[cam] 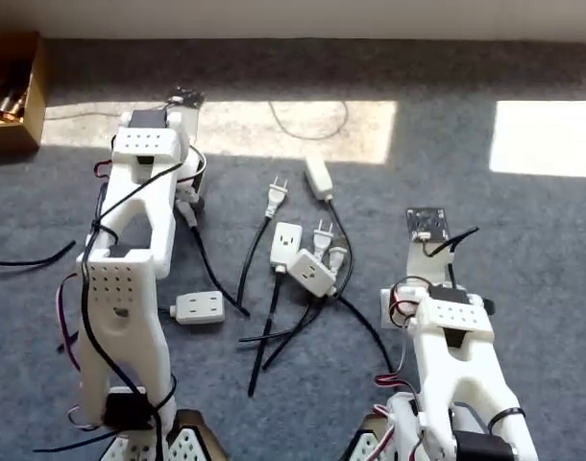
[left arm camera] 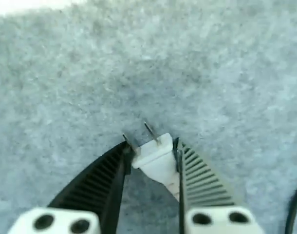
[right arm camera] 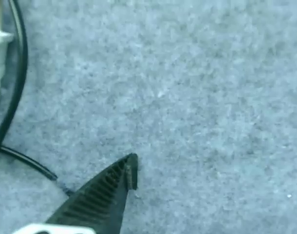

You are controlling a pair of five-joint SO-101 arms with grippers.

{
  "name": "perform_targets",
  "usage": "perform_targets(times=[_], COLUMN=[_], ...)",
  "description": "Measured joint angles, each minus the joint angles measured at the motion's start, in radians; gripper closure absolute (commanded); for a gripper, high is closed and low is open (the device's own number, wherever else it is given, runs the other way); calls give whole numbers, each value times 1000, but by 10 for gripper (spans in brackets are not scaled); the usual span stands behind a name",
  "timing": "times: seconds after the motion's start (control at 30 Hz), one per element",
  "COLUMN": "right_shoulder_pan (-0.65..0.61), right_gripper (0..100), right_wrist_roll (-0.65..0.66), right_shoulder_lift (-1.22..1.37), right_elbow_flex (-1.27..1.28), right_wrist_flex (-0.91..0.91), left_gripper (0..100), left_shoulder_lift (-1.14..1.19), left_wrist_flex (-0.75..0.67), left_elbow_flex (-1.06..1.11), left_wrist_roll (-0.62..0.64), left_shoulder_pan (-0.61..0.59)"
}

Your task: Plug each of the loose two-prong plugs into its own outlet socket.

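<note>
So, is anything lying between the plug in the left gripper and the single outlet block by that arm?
Nothing visible blocks it. The left gripper holds the plug, prongs forward, over bare carpet. In the high view a black cord runs beside the outlet block, not across its sockets.

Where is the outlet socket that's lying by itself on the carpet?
In the high view, the outlet socket lies beside the left arm, on its right, with black cords just beyond it toward the centre.
</note>
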Motion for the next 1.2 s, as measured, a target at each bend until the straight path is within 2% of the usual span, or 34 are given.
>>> perform_targets(times=[0.13,0.27,0.37,0.47,0.57,0.73,0.87,0.93,1.1,1.2], right_shoulder_pan=[0,0,0,0,0,0,32,41,44,44], right_gripper=[446,446,446,446,446,446,446,446,446,446], right_wrist_roll=[0,0,0,0,0,0,0,0,0,0], right_shoulder_lift=[0,0,0,0,0,0,0,0,0,0], right_elbow_flex=[0,0,0,0,0,0,2,2,3,3], right_wrist_flex=[0,0,0,0,0,-2,-2,-2,-21,-25], left_gripper=[993,989,989,991,992,990,988,951,676,692], left_shoulder_lift=[11,11,-2,-49,-129,-308,-460,-514,-574,-575], left_wrist_flex=[104,235,264,267,269,269,269,269,269,269], left_elbow_flex=[-103,-311,-391,-336,-244,-94,43,110,181,181], left_wrist_roll=[-5,-8,-8,-17,-83,-212,-258,-267,-269,-269], left_shoulder_pan=[21,51,86,155,265,496,690,761,838,836])
